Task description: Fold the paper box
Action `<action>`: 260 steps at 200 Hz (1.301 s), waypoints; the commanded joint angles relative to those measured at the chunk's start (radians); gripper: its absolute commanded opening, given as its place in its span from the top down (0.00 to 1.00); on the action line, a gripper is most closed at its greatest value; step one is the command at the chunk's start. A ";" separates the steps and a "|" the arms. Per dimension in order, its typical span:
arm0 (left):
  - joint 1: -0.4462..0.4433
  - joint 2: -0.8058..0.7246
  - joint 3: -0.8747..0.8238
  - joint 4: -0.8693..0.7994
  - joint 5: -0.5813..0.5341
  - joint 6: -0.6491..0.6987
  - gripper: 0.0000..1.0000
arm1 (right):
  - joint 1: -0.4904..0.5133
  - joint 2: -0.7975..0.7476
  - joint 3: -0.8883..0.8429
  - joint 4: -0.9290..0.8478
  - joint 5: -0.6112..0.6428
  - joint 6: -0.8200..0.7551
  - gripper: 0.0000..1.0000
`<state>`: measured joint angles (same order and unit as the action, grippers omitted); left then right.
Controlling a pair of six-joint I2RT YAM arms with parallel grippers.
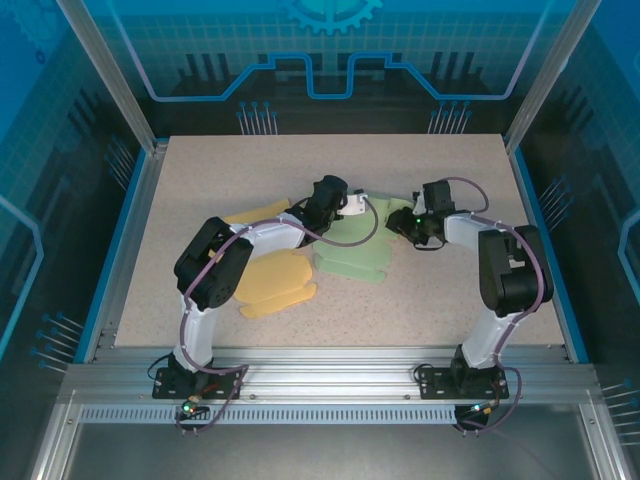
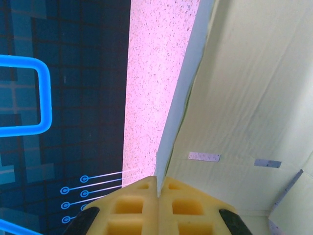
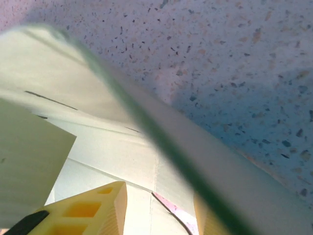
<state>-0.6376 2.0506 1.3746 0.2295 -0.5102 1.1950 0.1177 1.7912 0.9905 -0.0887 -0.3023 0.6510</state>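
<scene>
The pale green paper box (image 1: 352, 258) lies partly unfolded in the middle of the table. At its far edge my left gripper (image 1: 352, 207) is shut on a thin raised panel. In the left wrist view that panel's edge (image 2: 181, 103) runs straight into the closed yellow fingertips (image 2: 157, 188). My right gripper (image 1: 403, 222) is at the box's far right corner. In the right wrist view its jaws (image 3: 159, 215) stand apart over the box's inner panels (image 3: 112, 152). A blurred raised flap edge (image 3: 161, 142) crosses in front of the right-hand finger.
Flat yellow paper sheets (image 1: 275, 282) lie left of the box under the left arm, with another yellow piece (image 1: 258, 212) behind them. The speckled table (image 1: 450, 300) has blue rails along both sides and a metal frame at the front.
</scene>
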 commanded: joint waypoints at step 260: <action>-0.024 0.044 0.047 -0.005 -0.049 -0.053 1.00 | 0.053 0.012 -0.031 0.144 0.002 0.154 0.53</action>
<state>-0.6510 2.0647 1.3983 0.2295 -0.5533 1.1759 0.1493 1.8107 0.9733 -0.0044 -0.2504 0.7658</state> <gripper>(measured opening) 0.055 0.481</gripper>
